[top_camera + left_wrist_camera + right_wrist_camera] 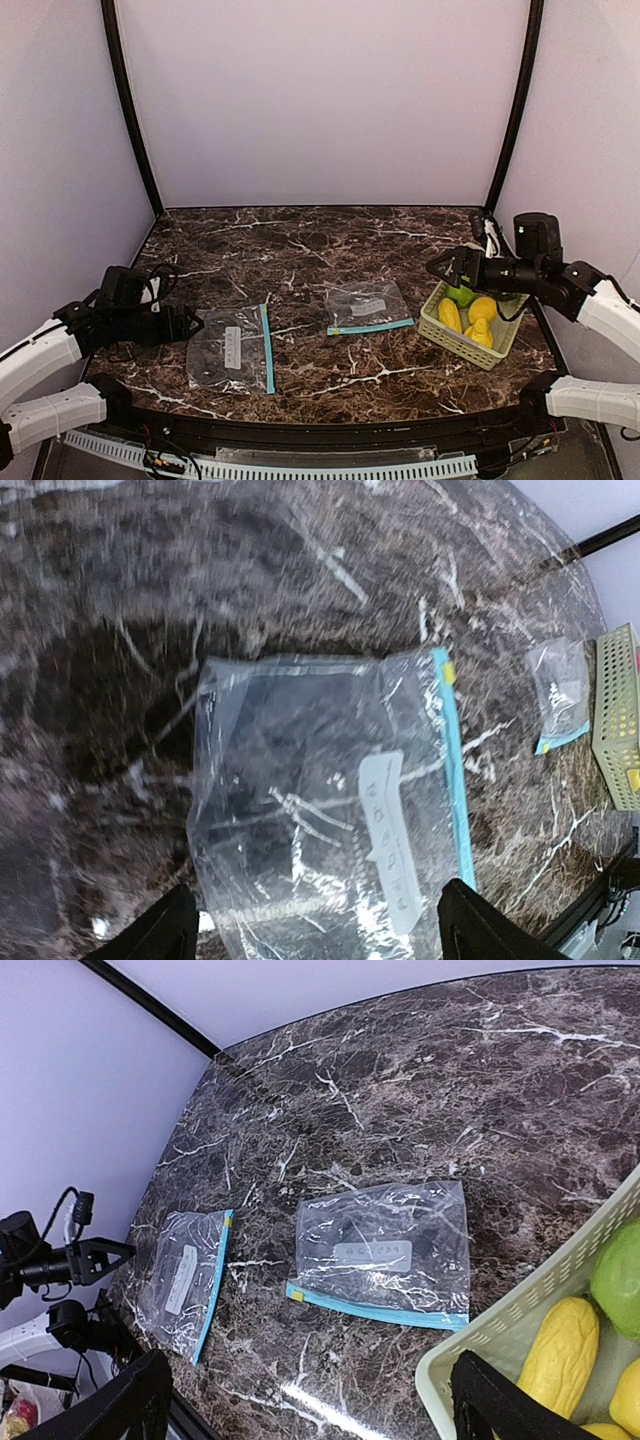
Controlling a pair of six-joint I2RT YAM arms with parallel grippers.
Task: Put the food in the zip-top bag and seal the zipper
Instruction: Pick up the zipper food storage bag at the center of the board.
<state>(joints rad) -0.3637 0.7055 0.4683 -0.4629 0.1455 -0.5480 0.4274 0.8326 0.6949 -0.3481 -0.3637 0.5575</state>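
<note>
Two clear zip-top bags with blue zippers lie flat on the marble table. One bag (232, 350) (320, 800) is at the left, the other bag (368, 308) (385, 1250) in the middle. Yellow food pieces (481, 312) (560, 1355) and a light green ball (461, 295) (620, 1275) sit in a pale green basket (458, 344) (520, 1310) at the right. My left gripper (195, 325) (320, 930) hovers open over the left bag's near-left edge. Above the basket's left side my right gripper (440, 268) (310, 1405) stands open, holding nothing.
Cables lie by the left arm's base and at the table's front right corner. Purple walls close in the table on three sides. The left bag's blue zipper (452, 770) faces the middle bag.
</note>
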